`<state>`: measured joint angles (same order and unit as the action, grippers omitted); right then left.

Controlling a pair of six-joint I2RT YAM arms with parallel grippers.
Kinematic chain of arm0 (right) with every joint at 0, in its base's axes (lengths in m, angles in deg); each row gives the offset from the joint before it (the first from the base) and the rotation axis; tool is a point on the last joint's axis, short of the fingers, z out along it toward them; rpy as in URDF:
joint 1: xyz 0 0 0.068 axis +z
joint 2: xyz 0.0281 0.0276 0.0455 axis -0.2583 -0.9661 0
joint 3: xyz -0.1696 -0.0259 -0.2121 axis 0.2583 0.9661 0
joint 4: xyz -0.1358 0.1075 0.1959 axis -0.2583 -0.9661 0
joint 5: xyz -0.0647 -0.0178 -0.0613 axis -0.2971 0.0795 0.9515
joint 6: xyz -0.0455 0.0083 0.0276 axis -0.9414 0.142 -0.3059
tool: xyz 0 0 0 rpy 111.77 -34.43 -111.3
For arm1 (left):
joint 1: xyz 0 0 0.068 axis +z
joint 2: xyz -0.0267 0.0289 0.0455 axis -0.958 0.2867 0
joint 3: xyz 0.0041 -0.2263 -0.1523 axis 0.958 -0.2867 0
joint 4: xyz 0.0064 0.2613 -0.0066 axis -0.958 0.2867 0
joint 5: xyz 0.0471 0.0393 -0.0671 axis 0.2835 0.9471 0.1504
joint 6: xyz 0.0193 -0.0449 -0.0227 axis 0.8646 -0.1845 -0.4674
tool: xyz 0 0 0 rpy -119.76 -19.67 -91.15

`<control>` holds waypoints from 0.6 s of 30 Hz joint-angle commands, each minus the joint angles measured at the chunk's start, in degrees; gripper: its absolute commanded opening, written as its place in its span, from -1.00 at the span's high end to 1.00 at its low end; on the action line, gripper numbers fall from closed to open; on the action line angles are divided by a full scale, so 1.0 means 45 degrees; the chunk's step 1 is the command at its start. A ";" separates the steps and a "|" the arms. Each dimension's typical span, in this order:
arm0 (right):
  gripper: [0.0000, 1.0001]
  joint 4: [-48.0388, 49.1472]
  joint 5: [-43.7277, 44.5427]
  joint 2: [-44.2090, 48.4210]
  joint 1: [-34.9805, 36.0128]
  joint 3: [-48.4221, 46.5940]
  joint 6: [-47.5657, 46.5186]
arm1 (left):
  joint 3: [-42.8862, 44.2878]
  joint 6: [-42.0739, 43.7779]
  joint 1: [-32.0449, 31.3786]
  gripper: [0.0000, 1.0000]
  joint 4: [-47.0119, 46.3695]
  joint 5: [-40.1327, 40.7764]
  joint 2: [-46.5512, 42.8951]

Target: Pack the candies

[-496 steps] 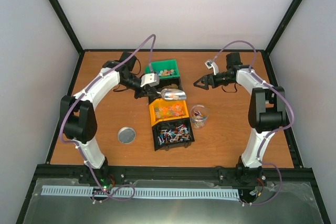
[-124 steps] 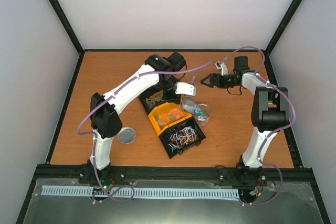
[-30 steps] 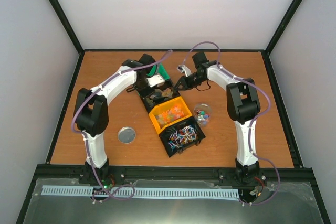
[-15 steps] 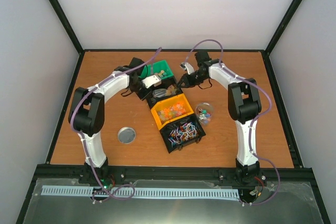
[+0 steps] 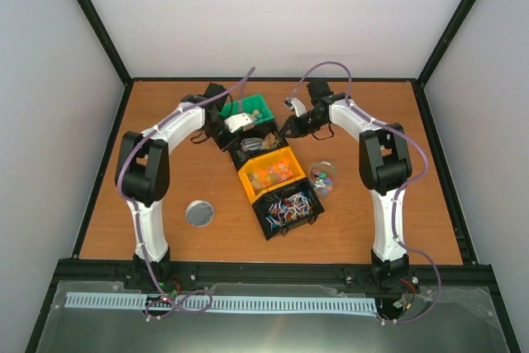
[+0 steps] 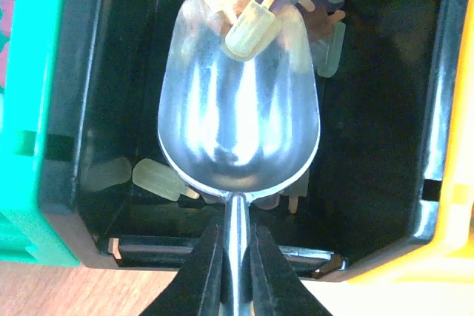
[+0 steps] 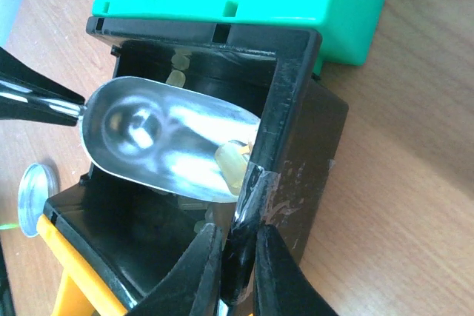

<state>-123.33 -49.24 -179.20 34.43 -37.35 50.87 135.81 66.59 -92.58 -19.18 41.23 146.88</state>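
Down in the black bin [image 6: 443,49], candies [image 6: 252,26] heap at my scoop [image 6: 237,131] lip — light, slick-looking, better scooped than pinched; left hand [image 6: 235,246] pinches its handle, right hand [image 7: 237,257] grips the bin wall.

No legible text, label, brand, number or sign in any view. Wrappers of tiny mixed-colour wrapped candies [image 5: 288,206]: too small to read from top view. Silver metal scoop [image 6: 237,109], black plastic bin [image 7: 290,101], green plastic bin [image 7: 348,5]: plain surfaces, no print showing.
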 commanded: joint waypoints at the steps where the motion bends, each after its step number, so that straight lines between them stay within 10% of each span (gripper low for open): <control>1: 0.94 -0.0421 -0.0045 -0.0693 0.0811 0.0384 -0.0995 | 0.2842 -0.1369 -0.0137 0.98 0.0245 0.1070 0.1947; 8: 0.94 -0.0401 -0.0054 -0.0672 0.0831 0.0444 -0.1157 | -0.0711 0.1561 -0.1389 0.98 -0.0487 -0.0426 -0.1024; 18: 0.95 -0.0319 0.0128 -0.0707 0.0821 0.0442 -0.0976 | 0.0115 -0.1190 -0.0176 0.98 -0.1835 -0.1283 0.0763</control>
<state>-123.50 -50.59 -179.22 36.01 -37.00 49.75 138.98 67.47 -92.85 -16.01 39.52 148.78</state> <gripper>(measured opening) 0.111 0.082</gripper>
